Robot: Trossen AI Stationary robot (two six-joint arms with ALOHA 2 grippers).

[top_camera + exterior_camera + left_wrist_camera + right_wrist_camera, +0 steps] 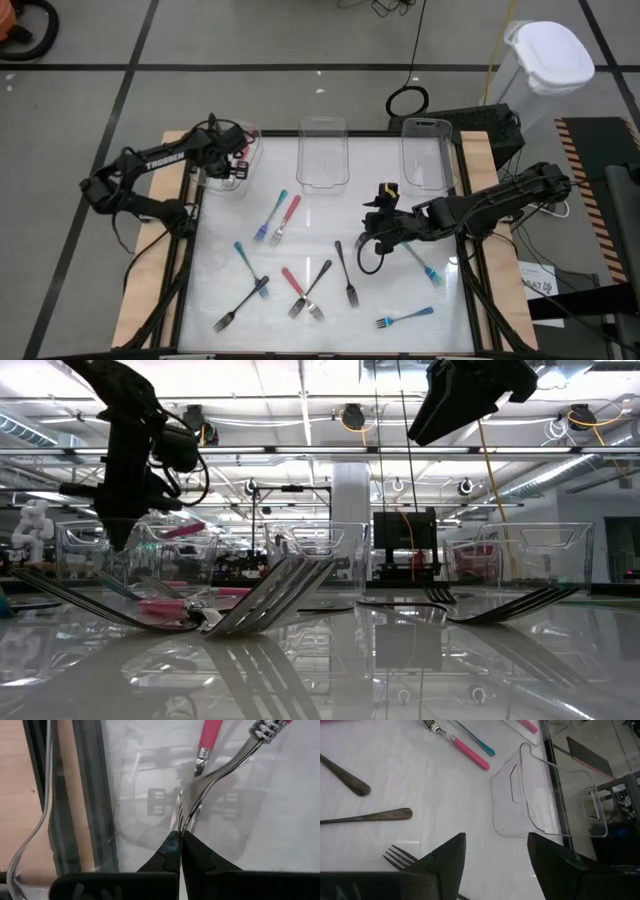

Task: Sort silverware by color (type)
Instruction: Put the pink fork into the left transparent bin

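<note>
Left gripper clamps a silver fork's tines; its handle is cut off. Right gripper gapes empty over the white counter, 3 o'clock.

Two black jointed arms, white lettering, trailing black cables

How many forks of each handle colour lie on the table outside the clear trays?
Blue or teal forks: 4
Pink or red forks: 2
Black forks: 4
Total: 10
</note>
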